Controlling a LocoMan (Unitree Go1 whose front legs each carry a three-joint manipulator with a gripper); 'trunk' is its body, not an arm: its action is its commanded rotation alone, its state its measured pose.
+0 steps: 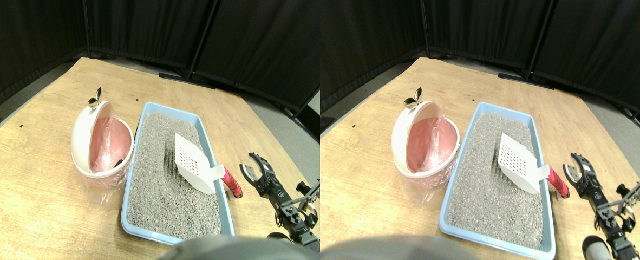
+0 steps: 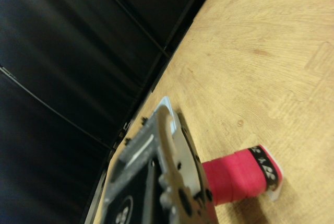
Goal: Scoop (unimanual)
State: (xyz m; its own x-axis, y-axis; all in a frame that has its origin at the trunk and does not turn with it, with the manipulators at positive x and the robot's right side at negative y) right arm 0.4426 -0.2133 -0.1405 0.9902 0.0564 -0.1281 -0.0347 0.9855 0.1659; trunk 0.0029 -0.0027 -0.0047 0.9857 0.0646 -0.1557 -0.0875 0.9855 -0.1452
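Note:
A blue litter tray [image 1: 147, 232] filled with grey litter [image 1: 160, 187] lies on the wooden table. A white slotted scoop [image 1: 193, 161] rests tilted in the litter, its red wrapped handle [image 1: 233, 183] sticking out over the tray's right rim. My right gripper [image 1: 248, 162] stands open just right of the handle, not touching it. In the wrist view the red handle [image 2: 237, 176] lies on the wood just beyond the dark jaw frame. A white bin with a pink liner [image 1: 102, 145] stands left of the tray, lid tipped back.
A small dark lump [image 1: 118, 162] lies inside the bin. Black curtain panels [image 1: 152, 27] close off the back of the wooden table [image 1: 33, 184]. Bare wood stretches left of the bin and beyond the tray.

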